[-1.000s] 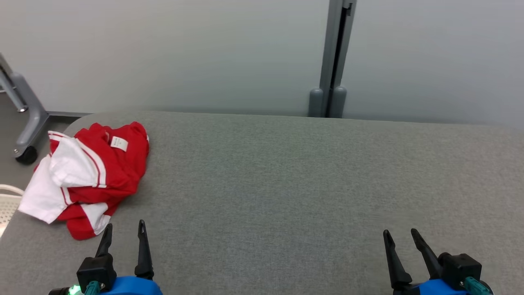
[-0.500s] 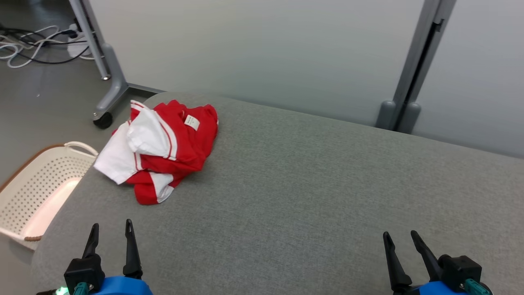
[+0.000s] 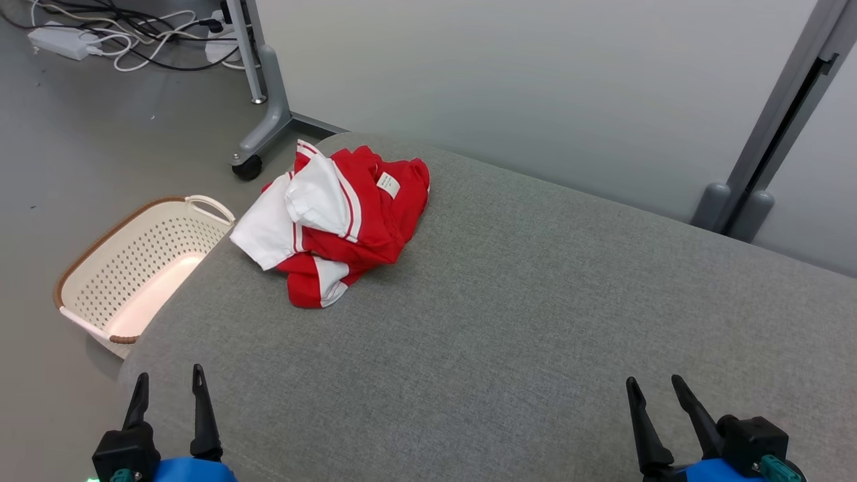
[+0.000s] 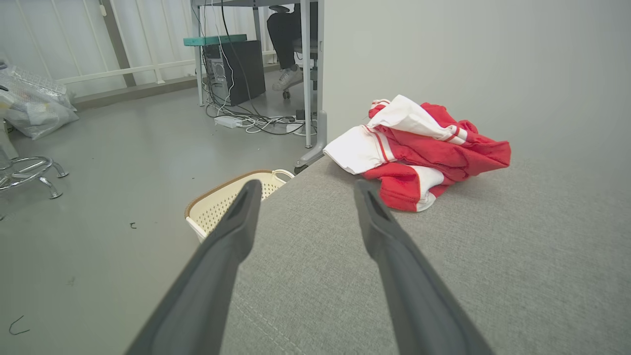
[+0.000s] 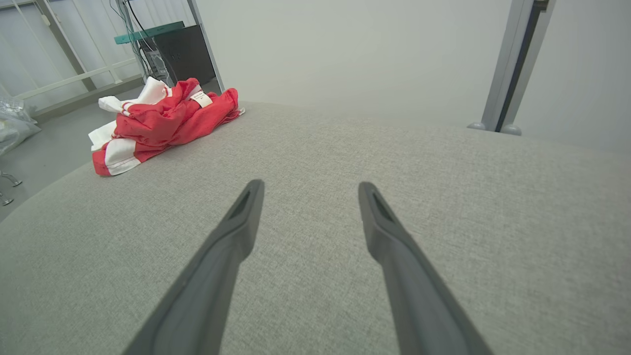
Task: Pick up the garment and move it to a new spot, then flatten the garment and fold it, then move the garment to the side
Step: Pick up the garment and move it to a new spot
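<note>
Red-and-white garment point(image 3: 338, 224) crumpled at the grey cushion's point(image 3: 509, 321) far left corner, basket point(image 3: 137, 264) beside. Left gripper point(image 3: 167, 387) and right gripper point(image 3: 655, 390) both spread, empty, near edge.

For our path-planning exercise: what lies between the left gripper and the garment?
Nothing but bare grey cushion separates left gripper and garment, as the head view shows.

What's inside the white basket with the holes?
The cream perforated plastic basket has just a bare pale floor where I can see. The grey fabric-covered table hides the rest.
</note>
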Robot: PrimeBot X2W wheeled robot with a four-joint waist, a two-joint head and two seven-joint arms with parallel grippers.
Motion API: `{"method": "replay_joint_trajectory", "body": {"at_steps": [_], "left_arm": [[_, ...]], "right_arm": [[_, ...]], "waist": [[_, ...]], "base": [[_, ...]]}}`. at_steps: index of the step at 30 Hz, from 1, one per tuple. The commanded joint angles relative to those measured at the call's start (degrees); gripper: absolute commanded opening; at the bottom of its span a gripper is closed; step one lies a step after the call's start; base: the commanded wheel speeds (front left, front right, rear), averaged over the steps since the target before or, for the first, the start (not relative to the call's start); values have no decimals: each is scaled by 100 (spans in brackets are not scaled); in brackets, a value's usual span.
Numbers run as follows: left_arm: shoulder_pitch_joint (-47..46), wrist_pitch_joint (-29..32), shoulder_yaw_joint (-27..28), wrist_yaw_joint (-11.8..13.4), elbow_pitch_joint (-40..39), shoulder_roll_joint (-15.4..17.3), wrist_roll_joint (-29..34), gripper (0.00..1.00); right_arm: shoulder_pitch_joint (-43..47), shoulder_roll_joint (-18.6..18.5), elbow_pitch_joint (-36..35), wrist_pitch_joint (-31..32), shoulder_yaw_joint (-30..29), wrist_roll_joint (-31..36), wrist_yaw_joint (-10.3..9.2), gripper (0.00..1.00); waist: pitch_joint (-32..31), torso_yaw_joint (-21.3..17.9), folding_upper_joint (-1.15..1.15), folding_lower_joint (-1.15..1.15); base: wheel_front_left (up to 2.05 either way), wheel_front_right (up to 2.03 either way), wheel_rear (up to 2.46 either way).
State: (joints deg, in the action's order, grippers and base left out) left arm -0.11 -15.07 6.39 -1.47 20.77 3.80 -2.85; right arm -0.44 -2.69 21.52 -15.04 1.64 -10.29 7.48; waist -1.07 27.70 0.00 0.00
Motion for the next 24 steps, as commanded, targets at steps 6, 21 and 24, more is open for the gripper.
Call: {"method": "replay_joint_trajectory", "body": {"at_steps": [6, 21, 24], "left_arm": [[67, -16, 39, 46, -40, 12, 16, 100], [-1058, -17, 348, -55, 61, 174, -168, 100], [-1612, -15, 459, -94, 161, 286, -223, 100]], "right_arm": [[98, -36, -29, -22, 25, -3, 3, 100], [-223, -36, -398, -22, -86, 449, 3, 100], [-326, -39, -504, -23, -155, 657, 3, 100]], "waist": [[13, 40, 0, 0], [633, -654, 0, 0], [947, -904, 0, 0]], "base": [[0, 0, 0], [0, 0, 0], [0, 0, 0]]}}
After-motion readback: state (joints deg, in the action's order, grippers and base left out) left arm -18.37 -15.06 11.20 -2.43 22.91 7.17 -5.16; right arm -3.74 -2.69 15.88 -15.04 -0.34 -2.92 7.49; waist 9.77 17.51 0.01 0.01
